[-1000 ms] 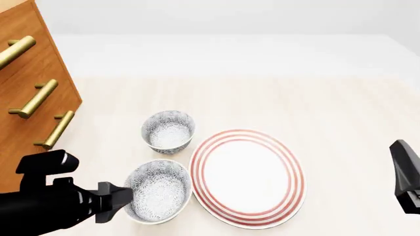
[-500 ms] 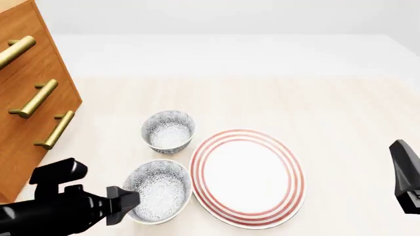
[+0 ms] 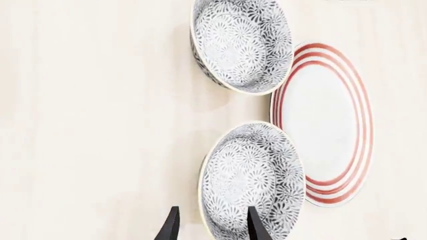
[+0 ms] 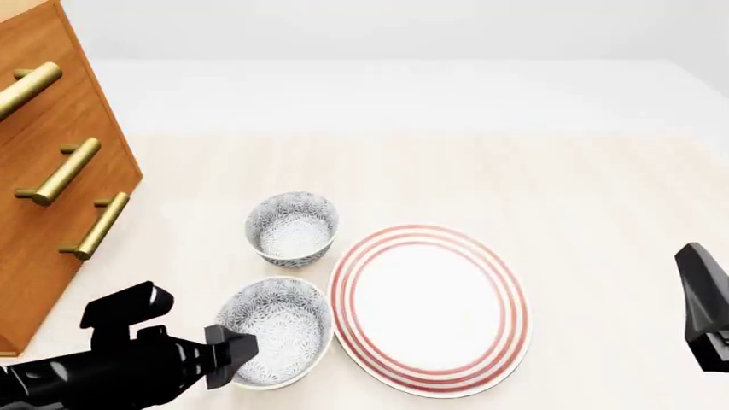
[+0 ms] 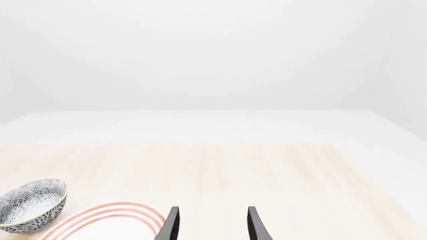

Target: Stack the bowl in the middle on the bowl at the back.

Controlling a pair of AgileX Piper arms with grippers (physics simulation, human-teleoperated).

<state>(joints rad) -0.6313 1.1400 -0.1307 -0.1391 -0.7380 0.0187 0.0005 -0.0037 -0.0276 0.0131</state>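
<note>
Rim of the near bowl sits between my left gripper fingers, spread apart, straddling its left wall.

Table with two bowls, plate.

We note both arms matte black, no markings seen. Left arm: blocky housings, a cylindrical module on top. Fingers thin, dark, tapering blades. Right arm: angular black casing only.
</note>
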